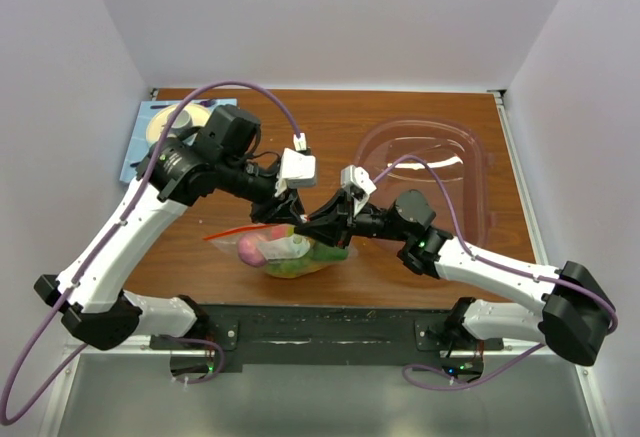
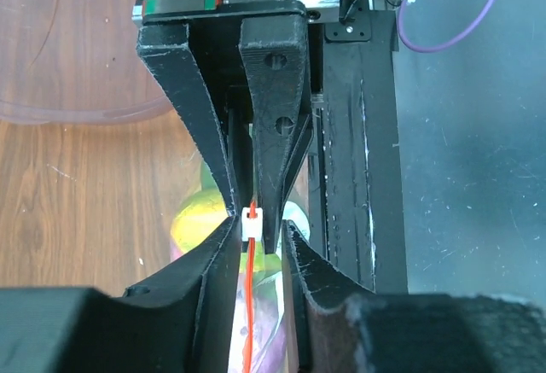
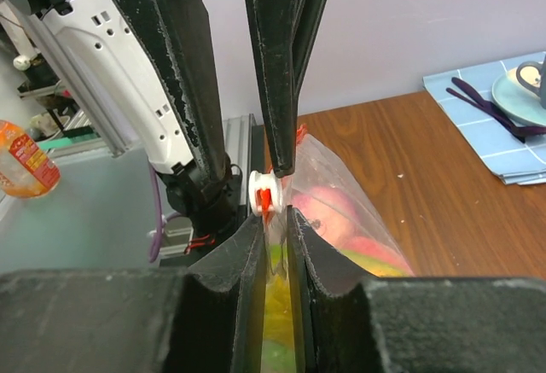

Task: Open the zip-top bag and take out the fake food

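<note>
**Bag not yet open, food all inside**

Your two arms meet over the zip-top bag (image 1: pixel 300 257), which lies near the front middle of the table (image 1: pixel 400 112). Your right gripper (image 3: pixel 275 217) stands slightly open around the bag's top edge just below the white slider (image 3: pixel 264 194). Your left gripper (image 2: pixel 260 228) stands slightly apart astride the orange zip strip (image 2: pixel 249 305), gripping nothing that shows. I judge the zip unopened, and the fake food (image 1: pixel 258 249) sits inside, so nearly everything is left. The table is brown wood between white walls, with a clear tub (image 1: pixel 470 152) at the far right and a blue cloth (image 1: pixel 143 132) at the far left.
</note>
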